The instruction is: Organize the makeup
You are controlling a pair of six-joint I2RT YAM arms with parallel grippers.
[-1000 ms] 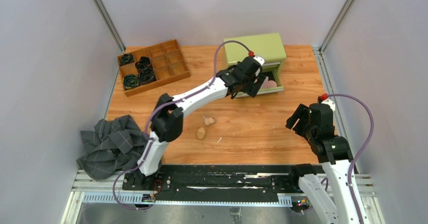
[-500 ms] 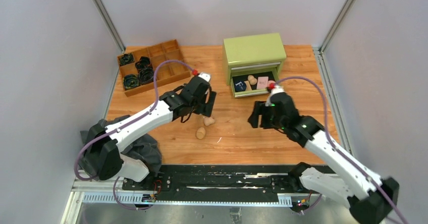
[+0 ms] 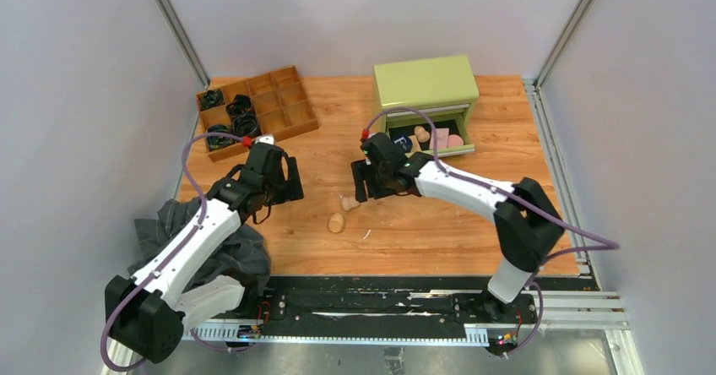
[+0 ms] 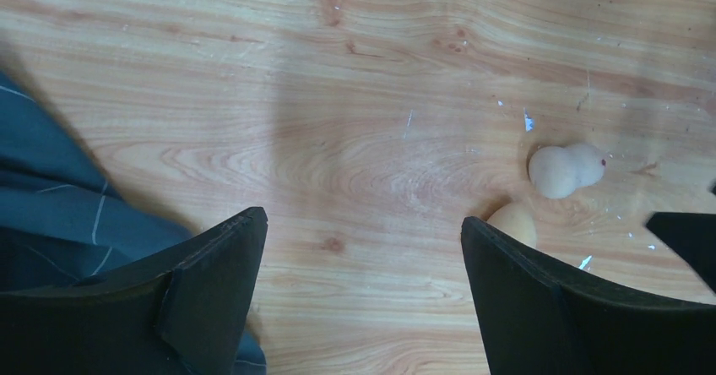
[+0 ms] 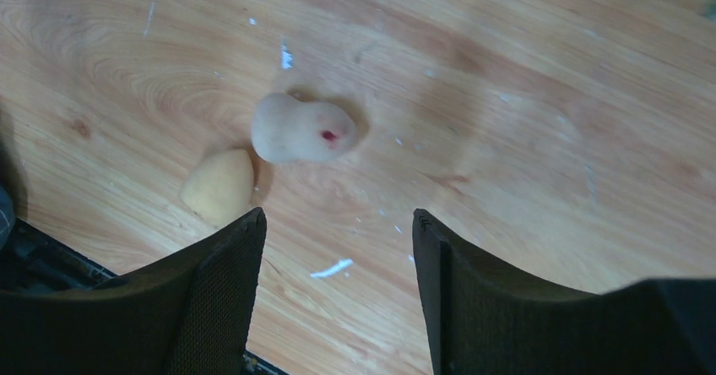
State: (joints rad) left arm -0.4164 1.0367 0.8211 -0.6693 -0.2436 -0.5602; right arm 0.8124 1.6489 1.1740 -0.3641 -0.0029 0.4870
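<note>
We see the left tool point(image 4: 363, 223) released, its jaws spread wide over bare table point(image 3: 405, 233) and gripping nothing. The grey cloth point(image 4: 51, 210) lies at one side of it, at the table's left edge. The right tool point(image 5: 338, 219) is released too, its jaws apart and nothing between them. It hangs over the middle of the table, near two loose sponges.

The pale sponge point(image 5: 300, 130), pinched at the waist and marked with a small red spot, lies on the wood just beside the tan sponge point(image 5: 219, 185). Both sit ahead of the right tool's fingers, and neither is touched.

At the far side stands the green box point(image 3: 425, 81) with its drawer point(image 3: 431, 154) pulled open. Inside we make out the dark compact point(image 3: 404, 144), another sponge point(image 3: 422, 133) and the pink puff point(image 3: 456, 141).

The wooden tray point(image 3: 287, 105) at the far left holds the black coiled bands point(image 3: 241, 122) in its left compartments.
</note>
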